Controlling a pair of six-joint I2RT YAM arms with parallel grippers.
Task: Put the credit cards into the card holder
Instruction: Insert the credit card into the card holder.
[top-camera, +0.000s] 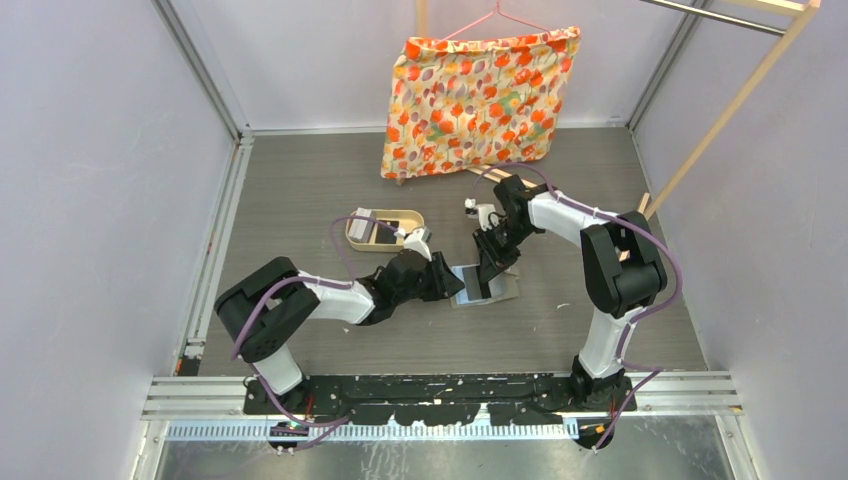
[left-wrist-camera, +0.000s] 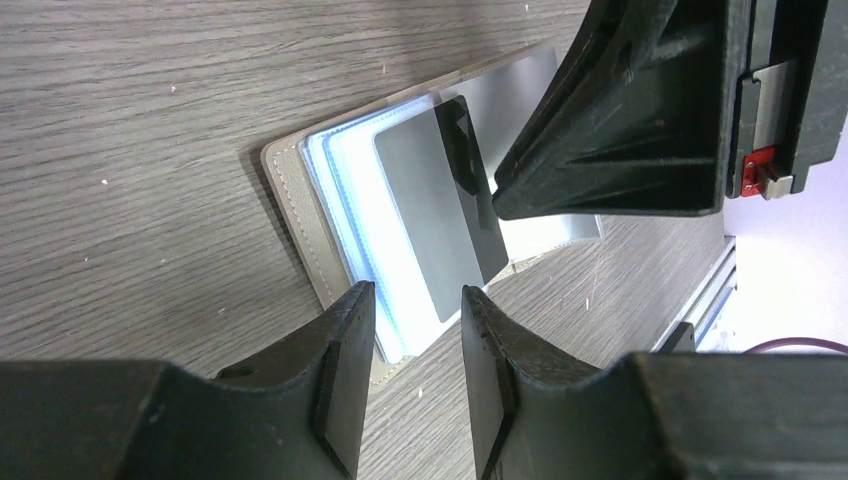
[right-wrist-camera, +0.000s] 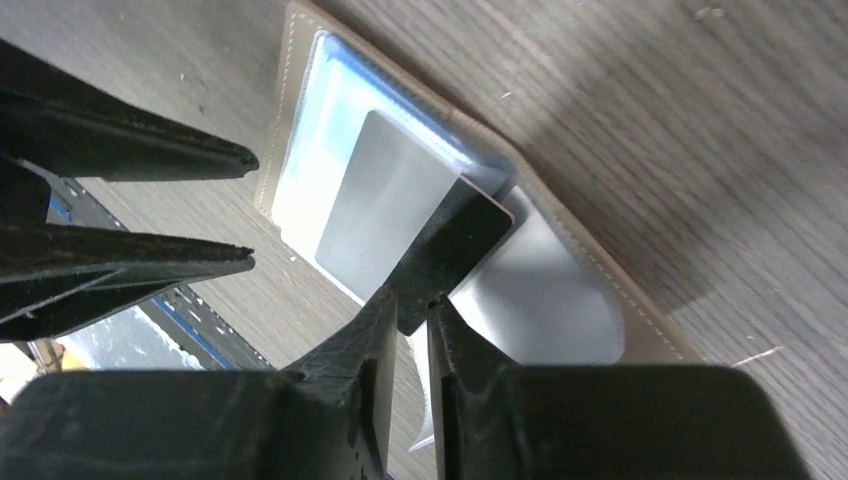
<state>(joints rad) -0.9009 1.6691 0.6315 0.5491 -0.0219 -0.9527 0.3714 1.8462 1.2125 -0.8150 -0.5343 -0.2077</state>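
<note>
The beige card holder (top-camera: 497, 290) lies open on the table, its pale blue-white pockets facing up; it also shows in the left wrist view (left-wrist-camera: 300, 230) and the right wrist view (right-wrist-camera: 640, 320). A black credit card (left-wrist-camera: 425, 225) lies partly in a pocket, its covered end showing grey. My right gripper (right-wrist-camera: 412, 303) is still slightly open, closing at the edge of the black credit card (right-wrist-camera: 455, 245) over the holder's middle. My left gripper (left-wrist-camera: 415, 300) is open and empty at the holder's near left edge (top-camera: 452, 280). Its fingers (right-wrist-camera: 150, 160) show in the right wrist view.
A tan oval tray (top-camera: 352, 236) with more cards in it stands behind the left gripper. A flowered cloth (top-camera: 470, 100) hangs on a hanger at the back. A wooden rack (top-camera: 735, 100) stands at the back right. Grey walls close in both sides.
</note>
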